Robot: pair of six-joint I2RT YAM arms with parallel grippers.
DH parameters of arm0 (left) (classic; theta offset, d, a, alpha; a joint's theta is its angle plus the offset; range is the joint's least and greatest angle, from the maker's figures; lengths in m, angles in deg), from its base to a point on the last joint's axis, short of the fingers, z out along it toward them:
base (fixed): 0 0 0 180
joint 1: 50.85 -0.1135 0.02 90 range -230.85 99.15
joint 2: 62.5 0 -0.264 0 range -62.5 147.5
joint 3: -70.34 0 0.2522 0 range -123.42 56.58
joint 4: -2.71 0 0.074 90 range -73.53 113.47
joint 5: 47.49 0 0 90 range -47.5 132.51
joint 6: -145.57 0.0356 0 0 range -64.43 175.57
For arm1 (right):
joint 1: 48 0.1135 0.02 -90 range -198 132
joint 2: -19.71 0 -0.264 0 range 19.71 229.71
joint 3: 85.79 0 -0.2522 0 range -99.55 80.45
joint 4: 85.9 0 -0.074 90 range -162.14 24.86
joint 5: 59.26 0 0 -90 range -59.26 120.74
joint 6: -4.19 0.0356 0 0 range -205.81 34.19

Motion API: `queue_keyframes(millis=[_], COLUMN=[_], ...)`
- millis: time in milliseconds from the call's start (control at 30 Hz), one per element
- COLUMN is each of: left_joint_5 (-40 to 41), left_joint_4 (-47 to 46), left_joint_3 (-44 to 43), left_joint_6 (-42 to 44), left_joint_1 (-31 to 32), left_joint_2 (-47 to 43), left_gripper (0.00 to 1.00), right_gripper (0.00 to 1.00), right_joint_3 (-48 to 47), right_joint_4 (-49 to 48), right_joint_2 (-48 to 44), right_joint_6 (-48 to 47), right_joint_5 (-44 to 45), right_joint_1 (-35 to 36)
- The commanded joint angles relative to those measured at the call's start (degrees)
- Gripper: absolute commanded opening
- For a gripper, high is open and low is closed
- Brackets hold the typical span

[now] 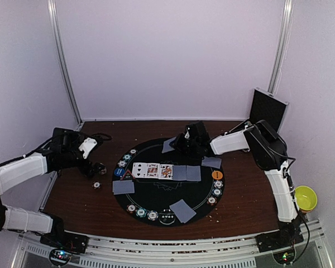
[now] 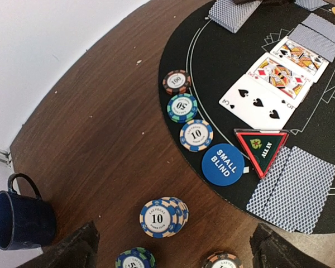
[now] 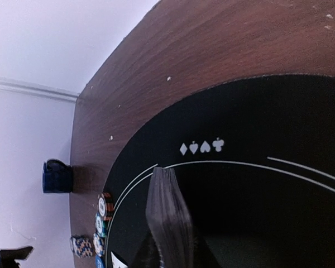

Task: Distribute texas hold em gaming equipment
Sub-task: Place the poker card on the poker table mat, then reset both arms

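A round black mat holds three face-up cards, face-down grey-backed cards, a blue "small blind" disc, a red triangle marker, an orange disc and chips along its rim. My left gripper is open just above the wood left of the mat. A short stack of "10" chips lies between its fingers, with two more chip piles at the frame's bottom edge. My right gripper is shut on a deck of cards, held edge-on over the mat's far side.
A dark blue mug stands on the wood behind my left gripper. A yellow bowl sits off the table's right edge. A black case leans at the back right. White walls close in on three sides.
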Motion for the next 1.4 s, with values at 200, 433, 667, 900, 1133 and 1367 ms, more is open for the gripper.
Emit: queue_keyframes(millis=[200,433,667,900,1133,1367], left_joint_5=[2.5,3.7,4.3,1.6,1.4,3.2], left_joint_4=[-2.5,-2.8,-2.3,-1.8,1.8,6.7], left_joint_3=[-1.7,-2.2,-4.3,-4.7,-3.3,-1.6], left_joint_6=[-1.8,-2.5,-4.3,-6.8,-9.4,-9.5], left_joint_1=[-1.5,-2.5,-6.4,-14.4,-15.5,-15.5], left_joint_2=[1.3,1.2,-0.3,-6.7,-17.2,-29.0], left_gripper=[0.98,0.98,0.98,0.98,0.98,0.98], right_gripper=[0.66,0.93,1.0,1.0,1.0,1.0], right_joint_3=[-7.1,-10.0,-7.8,7.8,27.8,40.1], right_joint_4=[19.1,29.0,36.8,40.9,40.1,43.3], right_joint_2=[-1.2,-5.6,-16.8,-40.2,-67.6,-93.3], right_joint_6=[-9.9,-15.3,-20.5,-28.3,-33.2,-33.2], right_joint_5=[11.3,20.6,30.0,38.6,38.7,38.2], right_joint_1=[-0.3,-0.4,-0.4,-0.3,1.3,1.9])
